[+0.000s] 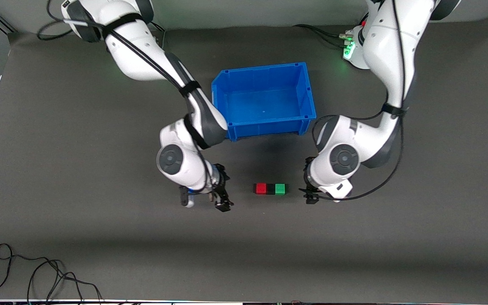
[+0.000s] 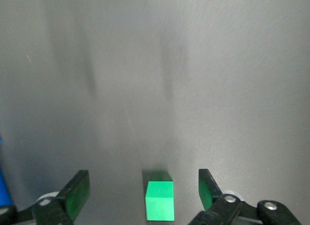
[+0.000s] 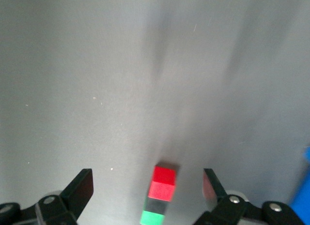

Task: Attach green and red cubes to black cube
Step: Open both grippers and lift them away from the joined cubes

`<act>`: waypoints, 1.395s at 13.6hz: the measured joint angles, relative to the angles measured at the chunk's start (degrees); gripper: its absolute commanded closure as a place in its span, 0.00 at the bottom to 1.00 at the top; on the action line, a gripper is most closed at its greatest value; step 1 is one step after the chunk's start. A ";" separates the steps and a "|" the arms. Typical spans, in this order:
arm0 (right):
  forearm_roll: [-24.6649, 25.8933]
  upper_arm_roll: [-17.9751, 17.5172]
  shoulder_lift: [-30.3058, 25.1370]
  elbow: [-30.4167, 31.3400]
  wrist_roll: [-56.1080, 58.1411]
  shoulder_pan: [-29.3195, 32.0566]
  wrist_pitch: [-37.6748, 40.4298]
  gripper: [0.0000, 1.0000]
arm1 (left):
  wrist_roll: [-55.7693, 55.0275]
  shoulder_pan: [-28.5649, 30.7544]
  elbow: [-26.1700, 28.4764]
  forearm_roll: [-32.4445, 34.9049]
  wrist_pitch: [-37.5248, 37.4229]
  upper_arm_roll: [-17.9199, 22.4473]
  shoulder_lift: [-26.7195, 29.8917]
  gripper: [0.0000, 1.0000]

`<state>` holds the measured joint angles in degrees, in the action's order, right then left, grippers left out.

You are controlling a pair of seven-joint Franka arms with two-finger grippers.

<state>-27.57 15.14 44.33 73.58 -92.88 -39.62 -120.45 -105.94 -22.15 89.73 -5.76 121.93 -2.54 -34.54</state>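
The red cube (image 1: 261,188), the black cube (image 1: 270,189) and the green cube (image 1: 280,188) lie touching in one row on the grey mat, black in the middle. My right gripper (image 1: 223,190) is open and empty beside the red end of the row, apart from it. Its wrist view shows the red cube (image 3: 163,182), the black cube (image 3: 156,204) and the green cube (image 3: 155,218) between its spread fingers (image 3: 80,188). My left gripper (image 1: 309,186) is open and empty beside the green end. Its wrist view shows only the green cube (image 2: 160,201); the others are hidden.
An empty blue bin (image 1: 227,91) stands farther from the front camera than the cubes, between the two arms. Loose black cables (image 1: 36,275) lie at the mat's near edge toward the right arm's end.
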 measured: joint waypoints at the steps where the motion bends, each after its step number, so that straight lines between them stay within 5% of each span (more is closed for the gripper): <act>1: 0.12 2.23 -2.03 0.00 3.64 -0.02 5.27 0.00 | 3.48 1.37 0.12 0.37 -2.91 0.09 1.49 0.00; 5: 3.80 11.20 -9.12 0.64 18.60 0.25 21.29 0.00 | 22.00 10.10 0.45 1.06 -14.42 0.45 8.63 0.00; 12: 19.10 11.89 -27.40 11.15 36.98 1.47 25.11 0.00 | 48.21 16.42 0.82 4.90 -27.40 0.51 17.71 0.00; 14: 22.59 8.74 -33.04 14.66 44.54 6.37 25.14 0.00 | 54.61 17.67 0.97 5.27 -29.30 0.81 19.91 0.00; 19: 27.96 -10.30 -41.67 17.43 63.38 29.62 27.27 0.00 | 74.05 22.00 1.13 5.60 -31.95 1.26 26.09 0.00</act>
<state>0.39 4.84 2.66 91.01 -29.50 -10.00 -93.19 -31.89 -0.14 90.86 -0.17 89.98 -1.29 -8.45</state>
